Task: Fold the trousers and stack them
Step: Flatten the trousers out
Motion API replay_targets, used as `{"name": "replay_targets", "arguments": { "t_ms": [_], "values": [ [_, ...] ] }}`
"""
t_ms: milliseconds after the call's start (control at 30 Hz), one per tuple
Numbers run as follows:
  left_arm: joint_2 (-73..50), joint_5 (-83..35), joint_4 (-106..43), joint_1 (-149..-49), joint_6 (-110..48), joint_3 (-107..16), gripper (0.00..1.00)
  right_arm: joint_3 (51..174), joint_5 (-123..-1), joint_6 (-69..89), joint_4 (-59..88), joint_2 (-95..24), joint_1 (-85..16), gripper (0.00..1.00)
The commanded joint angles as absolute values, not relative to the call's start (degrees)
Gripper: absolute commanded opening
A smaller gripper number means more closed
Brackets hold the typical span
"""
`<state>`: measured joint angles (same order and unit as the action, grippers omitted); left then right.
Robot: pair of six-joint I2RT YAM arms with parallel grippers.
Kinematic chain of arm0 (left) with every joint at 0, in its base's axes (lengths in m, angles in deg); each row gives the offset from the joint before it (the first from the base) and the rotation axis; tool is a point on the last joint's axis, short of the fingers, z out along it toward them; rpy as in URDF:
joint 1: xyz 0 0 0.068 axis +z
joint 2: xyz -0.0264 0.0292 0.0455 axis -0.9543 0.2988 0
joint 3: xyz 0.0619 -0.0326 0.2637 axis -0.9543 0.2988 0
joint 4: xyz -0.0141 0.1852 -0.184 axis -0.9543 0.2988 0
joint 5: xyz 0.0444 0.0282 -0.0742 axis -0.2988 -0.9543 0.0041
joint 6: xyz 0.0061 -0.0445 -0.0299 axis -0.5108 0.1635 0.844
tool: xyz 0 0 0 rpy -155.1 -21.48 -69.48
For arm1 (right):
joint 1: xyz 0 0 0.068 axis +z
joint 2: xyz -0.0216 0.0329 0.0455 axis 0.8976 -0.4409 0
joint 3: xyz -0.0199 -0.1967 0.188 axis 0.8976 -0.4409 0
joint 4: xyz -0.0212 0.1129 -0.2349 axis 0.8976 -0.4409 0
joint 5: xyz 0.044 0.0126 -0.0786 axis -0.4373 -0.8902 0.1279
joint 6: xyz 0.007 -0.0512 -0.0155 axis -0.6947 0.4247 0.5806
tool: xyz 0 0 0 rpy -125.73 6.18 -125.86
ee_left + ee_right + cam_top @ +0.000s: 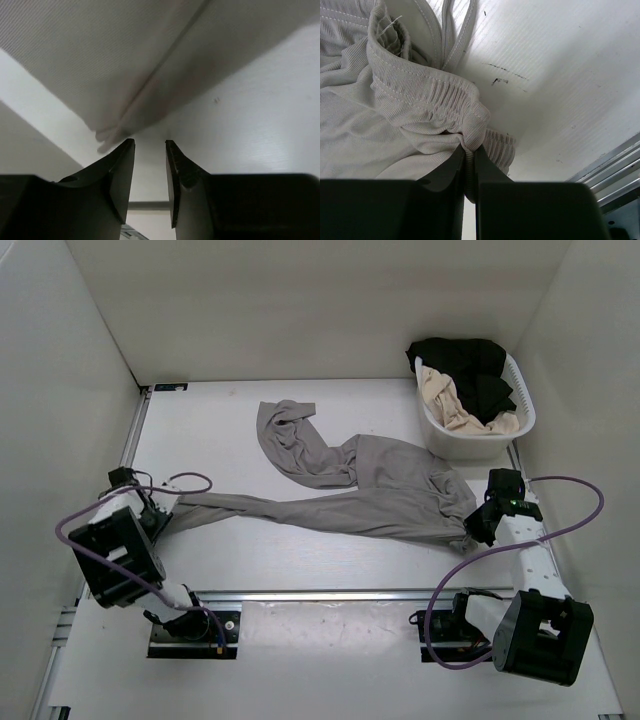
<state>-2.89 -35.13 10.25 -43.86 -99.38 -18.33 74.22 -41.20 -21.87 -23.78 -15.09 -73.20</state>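
The taupe-grey trousers (375, 495) lie spread across the table. One leg runs left to the left gripper, and the other leg (285, 430) curls toward the back. My left gripper (163, 517) is open and empty. In the left wrist view the hem of that leg (112, 132) lies just ahead of the left gripper (150, 143), slightly left of its fingertips. My right gripper (472, 530) is shut on the elastic waistband (430, 90) at the trousers' right end. In the right wrist view the bunched band is pinched between the closed jaws of the right gripper (469, 150).
A white laundry basket (478, 440) stands at the back right and holds a black garment (470, 365) and a beige-cream garment (445, 400). White walls close in the table on three sides. A metal rail (320, 595) runs along the near edge.
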Motion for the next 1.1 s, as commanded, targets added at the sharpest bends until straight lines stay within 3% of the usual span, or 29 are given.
{"name": "replay_targets", "arguments": {
  "t_ms": [0, 333, 667, 1067],
  "values": [
    [0.5, -36.7, 4.5, -43.7, -98.5, -22.4, 0.43, 76.0, -42.1, -20.9, -22.3, -15.5, -73.5, 0.00],
    [7.3, -38.7, -0.3, -44.2, -92.8, -24.2, 0.40, 76.0, -42.0, -19.2, -22.3, -15.5, -73.5, 0.00],
    [-2.0, -35.3, 0.9, -45.3, -97.0, -22.3, 0.43, 76.6, -43.0, -18.2, -22.3, -16.5, -73.5, 0.00],
    [6.6, -33.9, 3.3, -45.3, -99.3, -21.8, 0.44, 77.8, -42.3, -17.6, -22.8, -17.1, -73.5, 0.00]
  ]
}}
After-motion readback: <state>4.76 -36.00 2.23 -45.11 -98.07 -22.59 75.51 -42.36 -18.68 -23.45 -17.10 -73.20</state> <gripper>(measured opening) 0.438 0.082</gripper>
